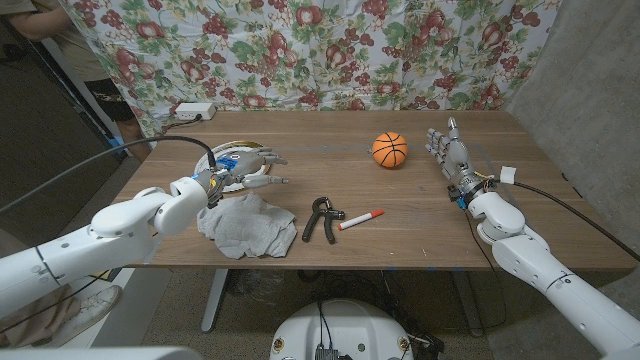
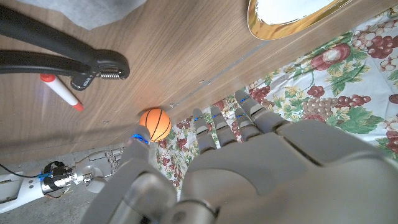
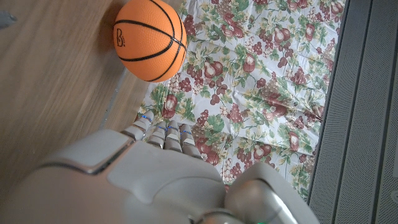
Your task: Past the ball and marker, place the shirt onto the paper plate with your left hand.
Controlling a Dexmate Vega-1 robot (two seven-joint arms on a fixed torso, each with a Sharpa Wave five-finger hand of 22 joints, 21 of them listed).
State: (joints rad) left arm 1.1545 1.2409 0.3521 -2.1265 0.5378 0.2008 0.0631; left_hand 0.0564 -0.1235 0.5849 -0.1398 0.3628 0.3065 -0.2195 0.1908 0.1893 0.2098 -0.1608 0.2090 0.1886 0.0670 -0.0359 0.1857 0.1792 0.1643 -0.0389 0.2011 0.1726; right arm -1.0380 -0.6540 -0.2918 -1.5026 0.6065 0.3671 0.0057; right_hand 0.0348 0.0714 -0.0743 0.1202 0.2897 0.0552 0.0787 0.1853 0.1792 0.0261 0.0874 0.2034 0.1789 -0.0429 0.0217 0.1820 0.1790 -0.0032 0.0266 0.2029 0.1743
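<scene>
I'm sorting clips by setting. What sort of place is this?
Probably a makeshift indoor robot test space, not a home: a floral sheet hangs as backdrop behind a wooden table, and cables trail from the arms.

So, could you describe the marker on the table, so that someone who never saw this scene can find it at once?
Start at the wooden table and find the orange ball near its middle. Come from there towards the front edge: beside the black hand gripper lies the marker. It is the only thin white stick there, with a red cap at one end.
</scene>
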